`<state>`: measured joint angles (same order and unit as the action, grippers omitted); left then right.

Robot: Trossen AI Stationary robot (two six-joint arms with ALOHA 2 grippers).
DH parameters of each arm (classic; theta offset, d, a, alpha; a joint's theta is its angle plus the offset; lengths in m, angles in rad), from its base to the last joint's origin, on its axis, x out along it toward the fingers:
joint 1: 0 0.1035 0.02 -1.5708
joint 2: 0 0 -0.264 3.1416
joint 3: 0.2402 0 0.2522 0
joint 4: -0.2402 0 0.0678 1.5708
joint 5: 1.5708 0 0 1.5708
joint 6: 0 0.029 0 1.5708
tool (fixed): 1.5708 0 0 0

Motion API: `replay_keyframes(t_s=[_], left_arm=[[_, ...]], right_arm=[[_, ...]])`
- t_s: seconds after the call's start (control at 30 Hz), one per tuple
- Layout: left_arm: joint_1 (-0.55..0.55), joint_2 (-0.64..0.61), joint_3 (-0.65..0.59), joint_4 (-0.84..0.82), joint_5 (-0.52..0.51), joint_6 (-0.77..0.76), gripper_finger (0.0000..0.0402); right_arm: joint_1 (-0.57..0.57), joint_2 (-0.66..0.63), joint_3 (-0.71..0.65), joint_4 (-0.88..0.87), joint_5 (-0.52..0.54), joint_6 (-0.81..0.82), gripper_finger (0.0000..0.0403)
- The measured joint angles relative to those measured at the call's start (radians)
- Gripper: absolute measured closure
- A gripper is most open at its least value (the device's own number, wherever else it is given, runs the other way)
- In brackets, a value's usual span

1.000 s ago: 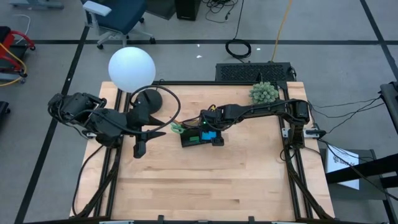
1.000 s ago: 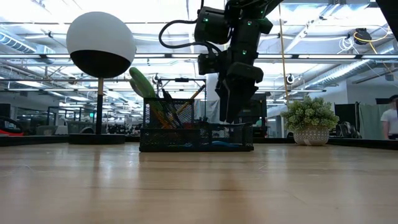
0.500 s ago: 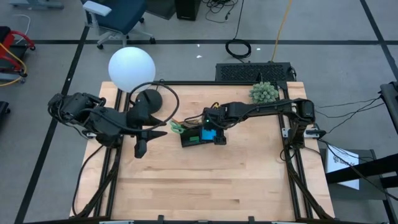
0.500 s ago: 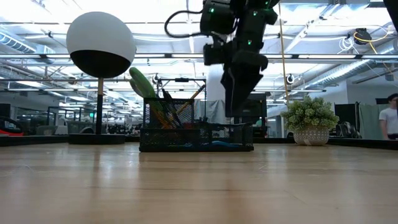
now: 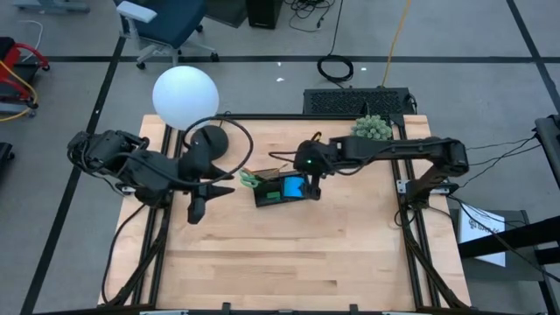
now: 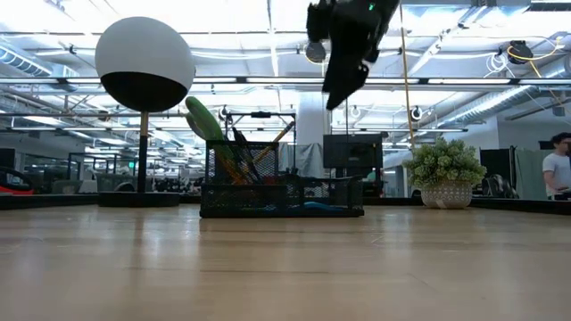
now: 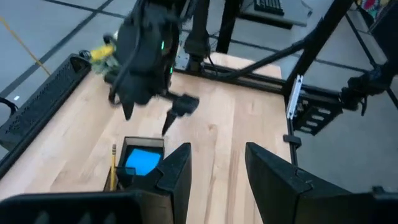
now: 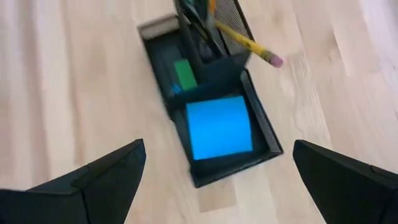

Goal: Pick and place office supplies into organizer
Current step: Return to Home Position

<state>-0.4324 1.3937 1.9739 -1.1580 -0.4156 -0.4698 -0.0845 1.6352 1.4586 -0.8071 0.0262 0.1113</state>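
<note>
While the right tool hangs over the right end of the organizer near the middle of the high view, its fingers stand spread wide with nothing between them; in the low view it shows at the top centre of the frame, well above the tray's mesh wall and touching nothing. The organizer sits on the wooden worktop a little above centre in the high view. The blue note pad lies flat in the organizer's right-hand compartment. The green piece lies in the compartment just to the left of it. At the tray's left end in the low view a taller mesh cup holds the green-handled scissors, which lean up and to the left, with pencils and pens beside them; one yellow pencil with a pink eraser leans out over the cup's rim. The left tool waits at the left of the high view, high over the worktop and well apart from the organizer, its fingers likewise spread and empty. A lamp with a white globe stands at the upper left of the worktop on a round black base; a fuzzy green plant ball sits at the upper right edge. A person shows at the far right edge of the low view, in the room beyond.
</note>
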Motion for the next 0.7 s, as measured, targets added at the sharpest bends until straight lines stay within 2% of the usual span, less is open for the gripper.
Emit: replay_keyframes(t_s=[0.27, 0.53, 0.7], left_arm=[[-0.001, 0.000, 0.000, -0.061, 0.100, -0.009, 0.0256], [0.000, 0.000, 0.000, -0.071, 0.105, -0.030, 0.0256], [0.000, -0.013, 0.000, -0.065, 0.092, -0.011, 0.0256]], right_arm=[[0.058, -0.067, 0.000, 0.062, -0.002, 0.119, 0.0007], [0.147, -0.078, 0.000, 0.248, -0.032, 0.264, 0.0012], [0.195, -0.078, 0.000, 0.403, -0.031, 0.273, 0.0046]])
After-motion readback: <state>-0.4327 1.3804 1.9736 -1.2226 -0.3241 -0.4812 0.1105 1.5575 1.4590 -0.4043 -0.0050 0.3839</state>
